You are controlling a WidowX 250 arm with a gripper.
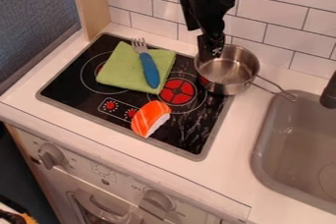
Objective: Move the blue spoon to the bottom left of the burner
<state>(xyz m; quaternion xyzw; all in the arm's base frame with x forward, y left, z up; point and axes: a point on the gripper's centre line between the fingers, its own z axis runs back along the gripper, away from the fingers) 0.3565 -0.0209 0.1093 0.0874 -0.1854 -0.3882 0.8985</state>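
The gripper (211, 53) hangs at the upper right of the stove, over the left part of the metal pot's opening. Blue-handled cutlery (150, 69) lies on the folded green cloth (120, 70), its metal end toward the back wall; that end has tines like a fork, and I see no blue spoon. It lies left of and below the gripper, apart from it. The black burner top (85, 78) carries the cloth on its upper left part, and its bottom left corner is bare.
A metal pot (238, 70) stands at the burner's upper right, its handle pointing toward the grey sink (289, 144). An orange and white toy sushi (151, 118) lies near the front edge of the burner. White tiles rise behind, and a wooden post (92, 2) stands at the back left.
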